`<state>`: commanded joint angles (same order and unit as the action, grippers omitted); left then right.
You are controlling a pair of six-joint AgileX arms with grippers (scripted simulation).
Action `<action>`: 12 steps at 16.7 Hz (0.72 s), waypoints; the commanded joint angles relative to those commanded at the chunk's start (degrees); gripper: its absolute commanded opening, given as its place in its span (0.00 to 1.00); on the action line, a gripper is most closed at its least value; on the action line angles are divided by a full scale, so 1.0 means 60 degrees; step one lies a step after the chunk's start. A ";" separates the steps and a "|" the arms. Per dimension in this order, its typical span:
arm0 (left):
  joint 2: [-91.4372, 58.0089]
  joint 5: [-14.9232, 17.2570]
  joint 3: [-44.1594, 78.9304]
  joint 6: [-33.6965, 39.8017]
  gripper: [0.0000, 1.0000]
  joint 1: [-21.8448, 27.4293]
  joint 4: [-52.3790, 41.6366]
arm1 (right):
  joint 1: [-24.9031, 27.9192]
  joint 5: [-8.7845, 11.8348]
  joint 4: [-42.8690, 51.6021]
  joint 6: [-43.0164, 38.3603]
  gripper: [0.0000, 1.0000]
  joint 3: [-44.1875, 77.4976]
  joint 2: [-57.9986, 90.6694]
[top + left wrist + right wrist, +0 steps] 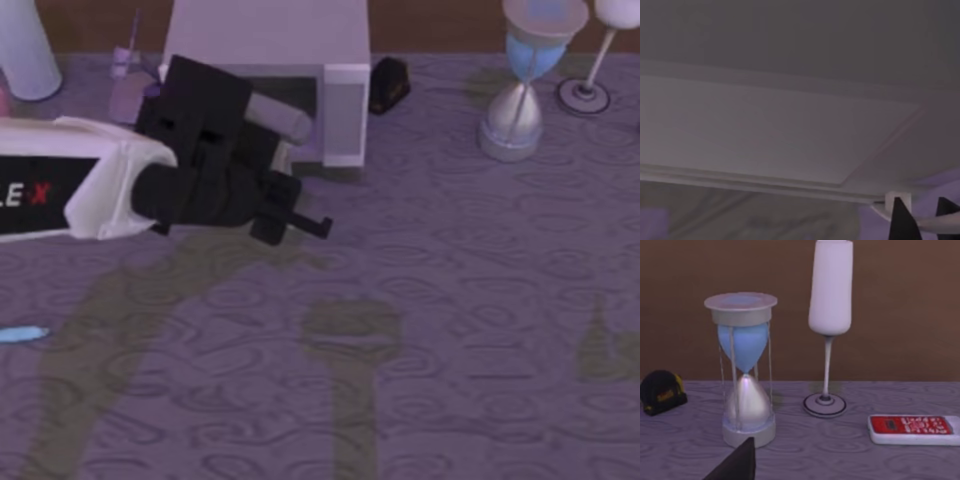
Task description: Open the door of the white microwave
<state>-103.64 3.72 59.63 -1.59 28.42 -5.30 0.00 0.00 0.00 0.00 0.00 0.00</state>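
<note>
The left arm (60, 190) reached in from the table's left edge, its left gripper (300, 222) lying just before the white microwave (270, 40) at the table's (450, 330) far side. The fingers (902, 220) stood slightly apart about a pale handle edge; whether they gripped it cannot be told. The door (765, 130) filled the left wrist view. Rightward stood a black tape measure (388, 85), an hourglass (530, 80) and a wine glass (829, 315). The right gripper appeared only as a dark tip; its state cannot be told.
</note>
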 joint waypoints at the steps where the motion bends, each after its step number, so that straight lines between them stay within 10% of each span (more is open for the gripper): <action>1: 0.0052 0.0068 -0.0033 -0.0087 0.00 -0.0051 0.0018 | 0.0000 0.0000 0.0000 0.0000 1.00 0.0000 0.0000; 12: 0.0158 0.0287 -0.0197 -0.0414 0.00 -0.0200 0.0020 | 0.0000 0.0000 0.0000 0.0000 1.00 0.0000 0.0000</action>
<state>-102.69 5.44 58.45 -4.07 27.22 -5.18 0.00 0.00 0.00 0.00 0.00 0.00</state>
